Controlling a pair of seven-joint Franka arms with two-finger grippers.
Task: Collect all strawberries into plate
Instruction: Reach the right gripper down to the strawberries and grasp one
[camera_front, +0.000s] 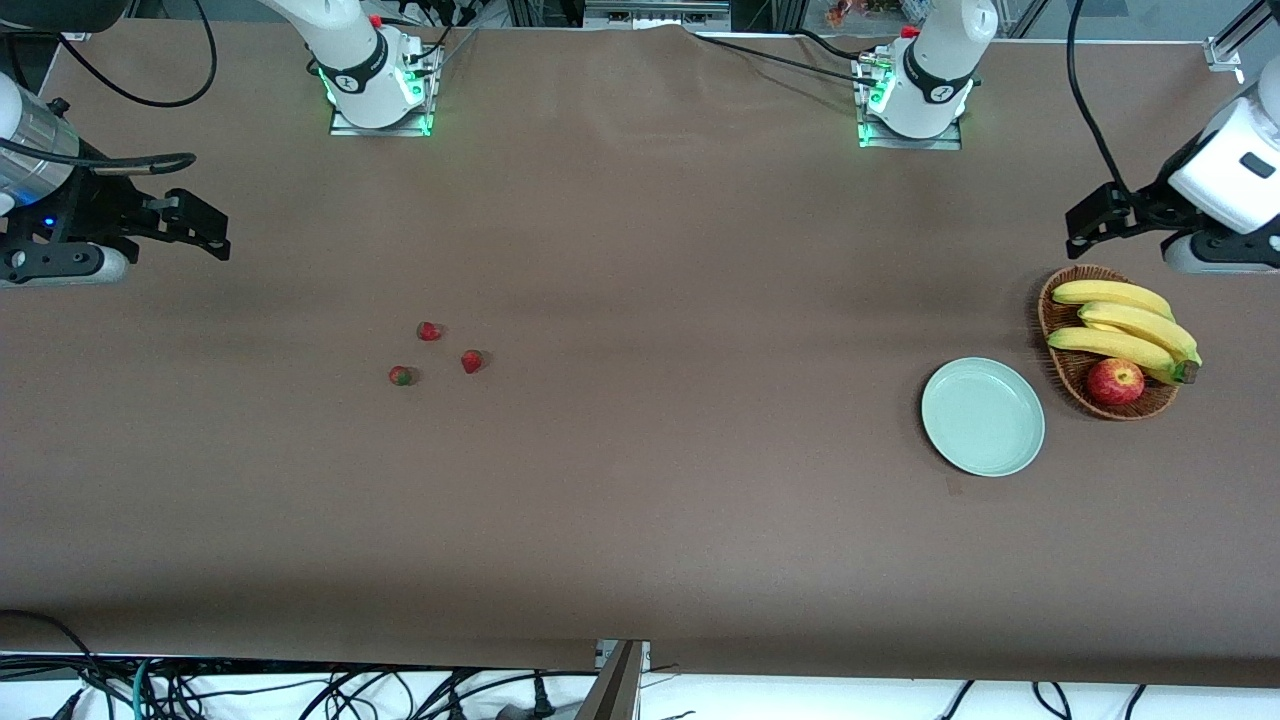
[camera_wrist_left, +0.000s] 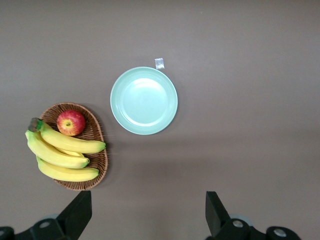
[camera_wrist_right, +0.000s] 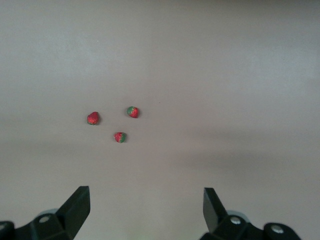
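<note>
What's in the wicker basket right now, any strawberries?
The wicker basket holds a bunch of bananas and one apple. No strawberries show in it; all three strawberries lie on the table. Whatever lies under the bananas is hidden.

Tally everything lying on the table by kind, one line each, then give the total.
strawberries: 3
plate: 1
wicker basket: 1
bananas: 4
apple: 1
Total: 10

Glossy smooth plate (camera_front: 983, 417), woven wicker basket (camera_front: 1060, 365), matt brown table (camera_front: 650, 500).
</note>
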